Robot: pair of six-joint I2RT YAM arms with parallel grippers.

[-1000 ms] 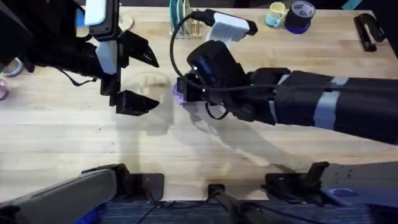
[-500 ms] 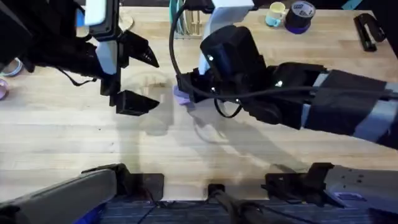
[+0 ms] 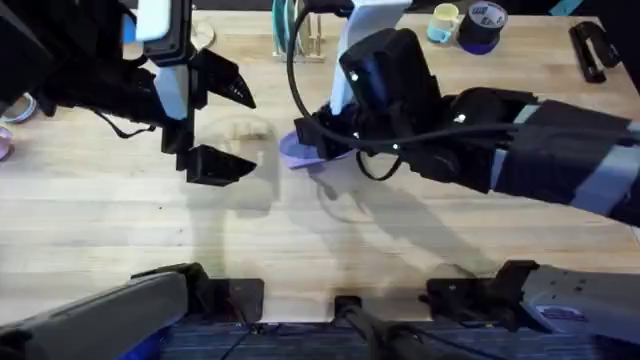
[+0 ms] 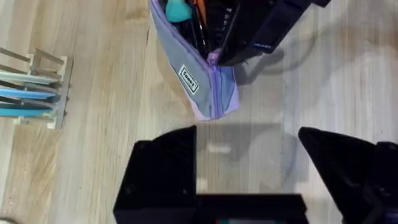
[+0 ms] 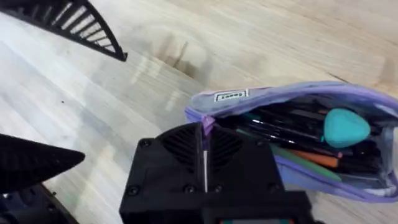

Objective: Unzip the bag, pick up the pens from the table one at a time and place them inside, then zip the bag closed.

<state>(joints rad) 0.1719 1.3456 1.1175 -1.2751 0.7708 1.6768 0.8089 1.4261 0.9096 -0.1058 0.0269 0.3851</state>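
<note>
Zipping appears to be the step in hand: the right gripper [image 5: 204, 155] is pinched on the zipper pull at the near end of the bag [image 4: 200, 87], which lies on the table [image 3: 120, 215] just beyond the left gripper [image 3: 215, 130]. The pouch mouth is seen gaping, with an orange pen [image 5: 311, 157], dark pens and a teal eraser-like lump [image 5: 345, 126] inside. A straight draw along the zip line is judged best, the pouch otherwise likely to drag or lift; the left gripper, fingers spread and empty, could be brought to the bag as an anchor. The teal lump may foul the closing teeth. Beyond the bag, a wooden rack [image 4: 38, 88] stands clear, with a mug [image 3: 444, 22] and tape roll [image 3: 482, 26] farther off.
</note>
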